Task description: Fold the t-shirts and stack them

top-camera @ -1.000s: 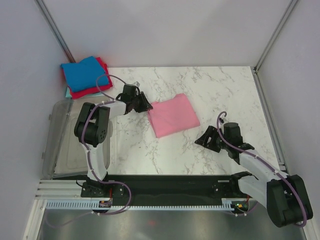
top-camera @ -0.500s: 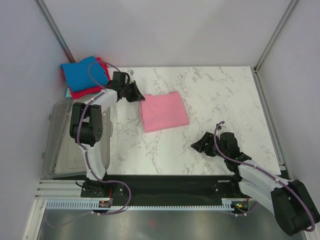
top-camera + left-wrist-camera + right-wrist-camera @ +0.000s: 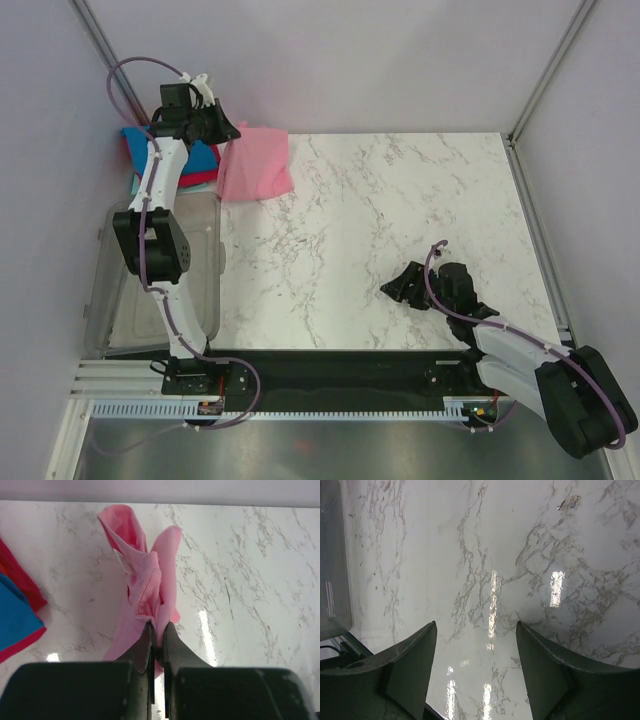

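The left gripper (image 3: 157,630) is clamped tight on a bunched edge of the pink t-shirt (image 3: 255,168). The shirt hangs from it over the far left corner of the tabletop (image 3: 400,200), just beside the stacked blue t-shirt (image 3: 15,620) and red t-shirt (image 3: 22,580). Well to the right, the right gripper (image 3: 475,630) is spread wide, holding nothing, above bare marble.

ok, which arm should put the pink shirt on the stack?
Left. The left gripper is shut on the pink t-shirt, which hangs right beside the folded stack. The right gripper is open and empty, far across the table.
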